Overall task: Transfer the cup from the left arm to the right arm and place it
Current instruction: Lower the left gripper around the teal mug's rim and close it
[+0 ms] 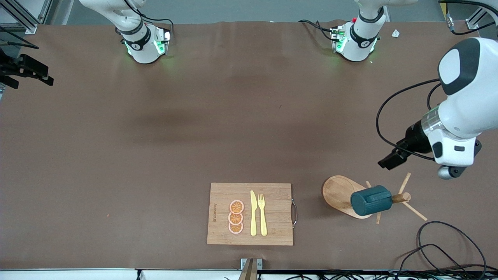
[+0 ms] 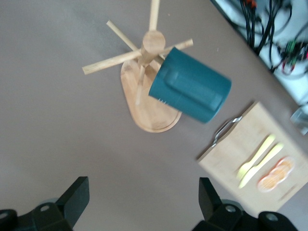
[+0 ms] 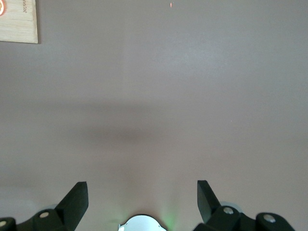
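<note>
The cup [image 1: 370, 200] hangs on a wooden peg rack [image 1: 342, 195] beside the cutting board [image 1: 272, 229] — rigid, probably light, best grasped across its body. Left gripper [image 2: 139, 199] hovers above it, wide open, empty; right gripper [image 3: 142, 202] waits, open, empty.

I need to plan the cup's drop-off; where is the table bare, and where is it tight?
Bare: the table from the cutting board toward the right arm's end, and between the board and the robots' bases. Tight: the strip between the board and the peg rack holding the cup.
</note>
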